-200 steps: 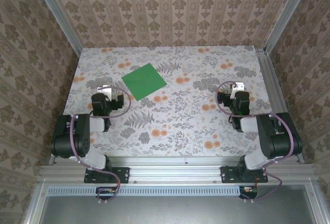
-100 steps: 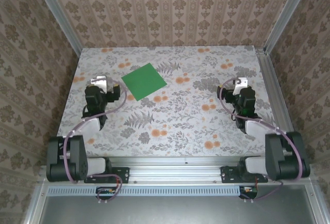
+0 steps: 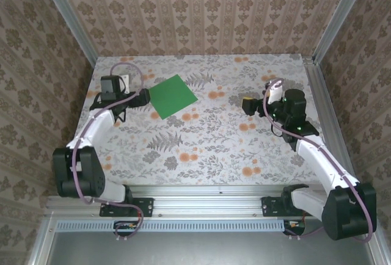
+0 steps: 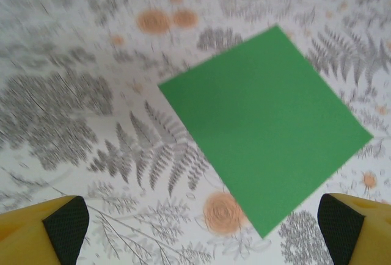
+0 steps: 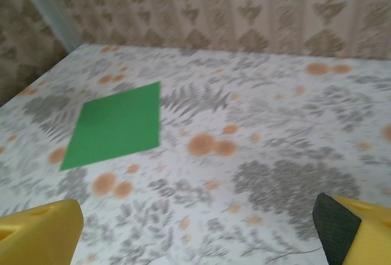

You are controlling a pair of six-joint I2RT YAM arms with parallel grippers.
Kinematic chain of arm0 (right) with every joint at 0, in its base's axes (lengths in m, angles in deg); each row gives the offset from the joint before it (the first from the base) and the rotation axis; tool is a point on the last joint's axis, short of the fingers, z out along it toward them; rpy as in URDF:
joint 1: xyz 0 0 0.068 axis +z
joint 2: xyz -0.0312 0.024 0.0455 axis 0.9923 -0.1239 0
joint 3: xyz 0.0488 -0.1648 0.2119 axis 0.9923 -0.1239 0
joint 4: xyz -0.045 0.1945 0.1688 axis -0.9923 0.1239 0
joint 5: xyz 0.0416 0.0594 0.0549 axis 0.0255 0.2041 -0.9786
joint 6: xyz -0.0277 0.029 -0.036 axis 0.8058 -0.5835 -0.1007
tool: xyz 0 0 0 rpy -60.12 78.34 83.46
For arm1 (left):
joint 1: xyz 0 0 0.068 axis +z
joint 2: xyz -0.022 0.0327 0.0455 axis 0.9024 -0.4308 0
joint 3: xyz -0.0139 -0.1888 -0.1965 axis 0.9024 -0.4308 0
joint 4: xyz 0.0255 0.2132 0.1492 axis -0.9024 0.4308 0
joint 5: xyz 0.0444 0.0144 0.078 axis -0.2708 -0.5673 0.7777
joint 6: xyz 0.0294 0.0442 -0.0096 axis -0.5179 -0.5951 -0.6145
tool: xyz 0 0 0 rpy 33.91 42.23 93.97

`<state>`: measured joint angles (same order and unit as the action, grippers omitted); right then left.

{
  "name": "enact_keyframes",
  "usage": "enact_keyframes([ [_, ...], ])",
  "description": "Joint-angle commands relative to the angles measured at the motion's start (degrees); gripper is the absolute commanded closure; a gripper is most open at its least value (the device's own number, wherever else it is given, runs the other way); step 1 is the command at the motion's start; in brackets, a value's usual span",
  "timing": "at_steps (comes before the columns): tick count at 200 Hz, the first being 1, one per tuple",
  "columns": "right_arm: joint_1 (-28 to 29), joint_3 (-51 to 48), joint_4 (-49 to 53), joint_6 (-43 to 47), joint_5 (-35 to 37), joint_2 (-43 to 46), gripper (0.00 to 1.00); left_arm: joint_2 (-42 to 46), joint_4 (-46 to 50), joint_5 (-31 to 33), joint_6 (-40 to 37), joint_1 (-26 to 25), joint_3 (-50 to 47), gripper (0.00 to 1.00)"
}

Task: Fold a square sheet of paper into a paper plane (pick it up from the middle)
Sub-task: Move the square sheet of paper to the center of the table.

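one flat square sheet of thin bright-green paper (image 3: 173,96) (image 4: 266,127) (image 5: 116,124) lies unfolded on the floral-patterned counter (image 3: 208,143), in its far left part, turned so that its corners, not its sides, point at the counter's edges. being square, it has no long axis to line up with. the left tool (image 3: 142,98) (image 4: 201,222) is much the nearer: it sits just beside the sheet's left corner, fingers spread wide, and from its wrist the paper lies ahead and a little to the right. the right tool (image 3: 249,105) (image 5: 195,231), also wide open and holding nothing, is well apart, near the counter's right edge, with the sheet ahead to its left. between either tool and the paper i see nothing but bare counter. reaching the sheet's middle looks like a short move for the left arm.
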<state>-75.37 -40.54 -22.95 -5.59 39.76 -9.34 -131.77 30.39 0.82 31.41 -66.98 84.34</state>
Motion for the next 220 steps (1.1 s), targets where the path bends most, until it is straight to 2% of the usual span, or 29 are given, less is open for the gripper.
enact_keyframes([
  [1, 2.7, 3.7, 9.1, -0.4, -3.8, -0.1, 0.00, -3.7, 8.5, -2.8, 1.8, -1.2, 5.4, 0.00],
  [38, 7.5, 6.4, 11.1, -1.6, -1.5, -2.4, 0.00, -14.0, 16.0, 1.1, 0.3, -4.2, 15.4, 0.03],
  [123, 15.9, 11.3, 10.5, -4.7, 4.2, -9.7, 0.00, -33.9, 24.0, 8.0, 0.2, -9.7, 33.4, 0.05],
  [164, 18.5, 14.3, 9.9, -6.7, 6.8, -14.5, 0.00, -39.8, 26.5, 10.9, 0.9, -11.3, 39.1, 0.04],
  [220, 19.9, 16.9, 9.4, -7.9, 7.0, -19.6, 0.00, -44.4, 29.1, 11.4, 1.9, -13.7, 42.8, 0.04],
])
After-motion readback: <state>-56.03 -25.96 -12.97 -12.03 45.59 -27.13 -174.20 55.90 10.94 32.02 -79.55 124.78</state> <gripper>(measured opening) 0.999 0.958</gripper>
